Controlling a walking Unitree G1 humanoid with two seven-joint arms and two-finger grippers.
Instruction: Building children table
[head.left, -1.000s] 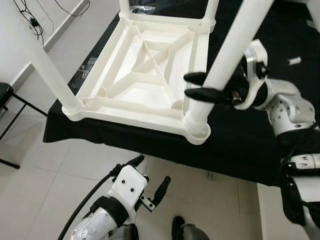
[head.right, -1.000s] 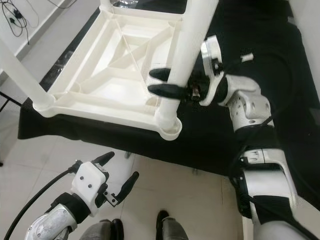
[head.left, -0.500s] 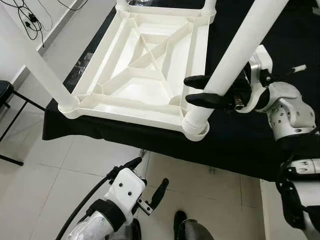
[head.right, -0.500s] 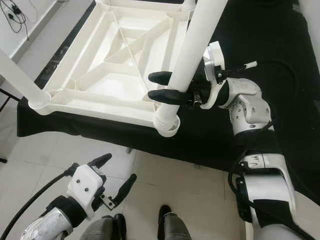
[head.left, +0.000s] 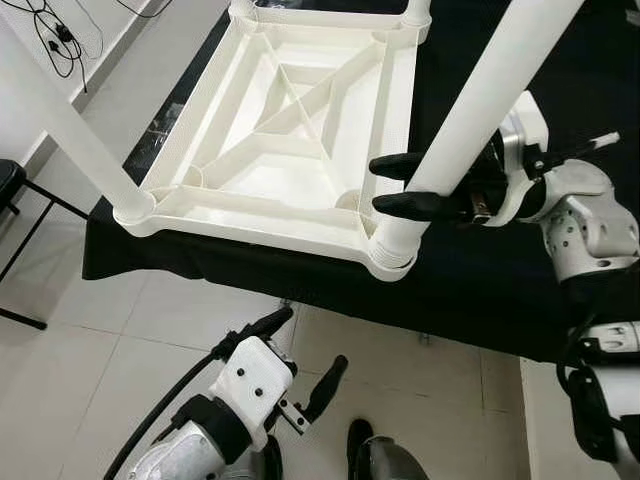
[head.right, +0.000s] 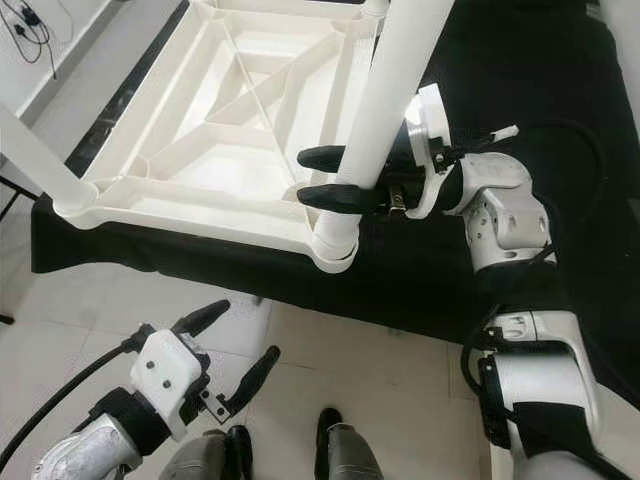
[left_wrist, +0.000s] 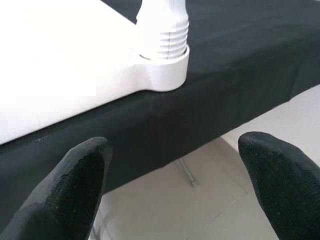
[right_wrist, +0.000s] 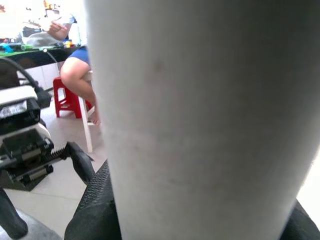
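Observation:
A white plastic table top lies upside down on a black-covered table. White legs stand in its corners; the near-left leg leans toward the left. My right gripper is shut on the near-right leg, low on the tube, just above its threaded foot, which sits in the corner socket. The same leg spans the right wrist view. My left gripper hangs open over the floor, below the table's front edge, with nothing between its fingers.
A black chair stands at the left and cables lie by the far-left wall. My feet are on pale floor tiles close to the table's front edge. A person sits beside a red stool in the background.
The camera has shifted a little. My right gripper stays shut on the leg; threads at the leg's foot now show above the socket. The left gripper has barely moved.

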